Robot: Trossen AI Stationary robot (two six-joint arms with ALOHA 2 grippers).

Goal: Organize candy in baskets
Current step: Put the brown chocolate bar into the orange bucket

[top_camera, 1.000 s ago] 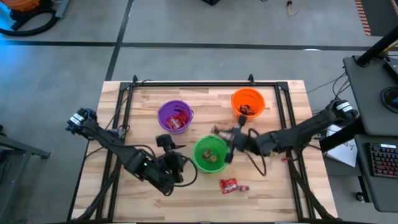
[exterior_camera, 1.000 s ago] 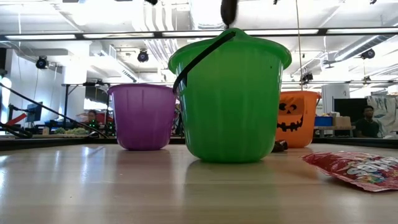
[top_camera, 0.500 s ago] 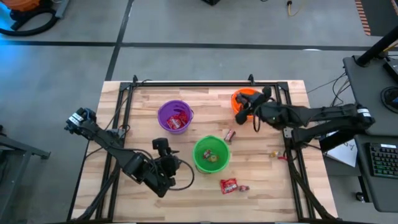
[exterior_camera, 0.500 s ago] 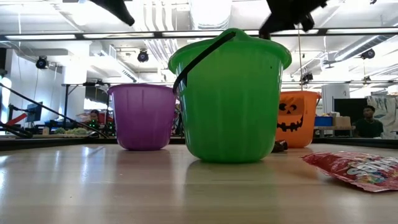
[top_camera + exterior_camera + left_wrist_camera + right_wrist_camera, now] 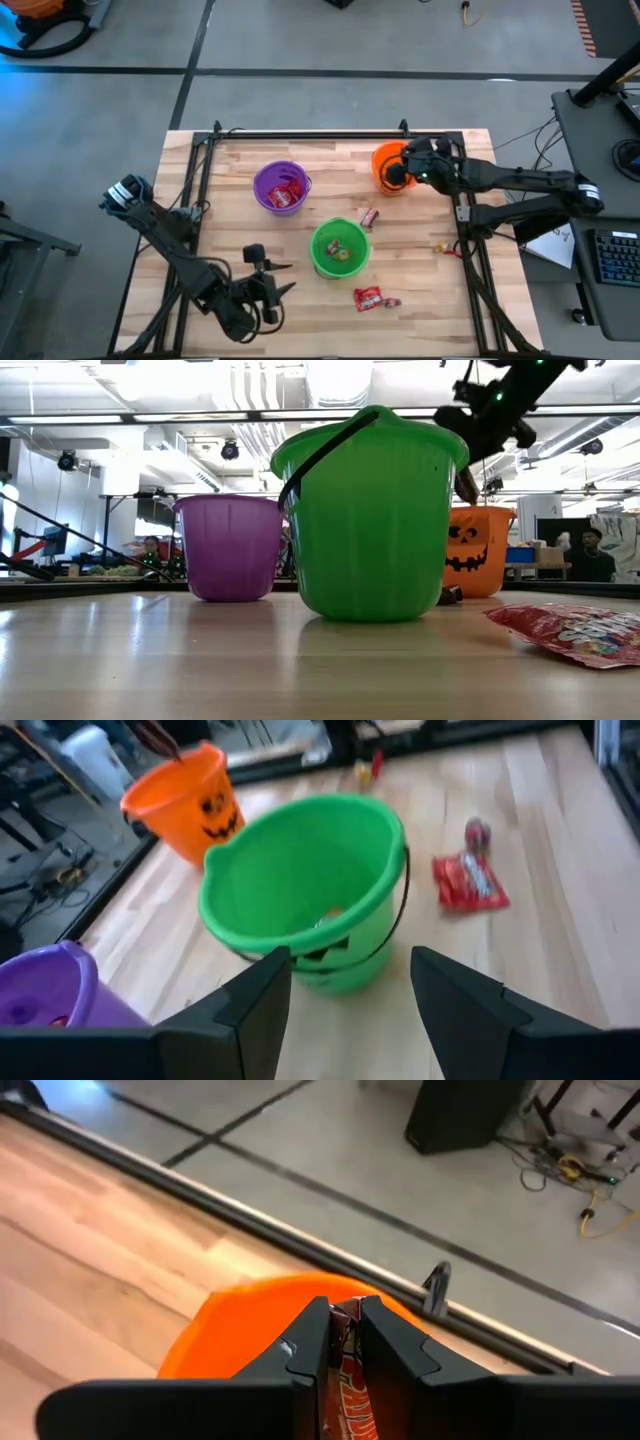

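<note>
Right gripper [image 5: 343, 1342]: over the orange basket [image 5: 392, 166] at the far right of the bench [image 5: 240, 230]; fingers narrow, pinched on a candy bar [image 5: 345, 1370] with a red-and-brown wrapper that hangs between them above the basket's mouth.
Left gripper [image 5: 350, 982]: near the front edge of the bench, just beside the green basket [image 5: 339, 247]; fingers about half open, nothing between them, touching nothing.
Orange basket: upright, jack-o'-lantern face on its side; what lies inside cannot be told.
Green basket: upright in the middle of the bench, black handle down against its side; a few small red and yellowish candies [image 5: 340, 252] lie on its floor.
Purple basket [image 5: 279, 186]: upright, left of the orange one and behind the green one; red packets [image 5: 284, 193] inside.
Loose candy on the bench: one small red piece [image 5: 368, 216] between the green and orange baskets; a red packet [image 5: 369, 297] in front of the green basket, towards the right; tiny pieces [image 5: 441, 249] near the right edge.
Background: a person [image 5: 591, 552] sits in the room far beyond the bench, seen in the low view.
</note>
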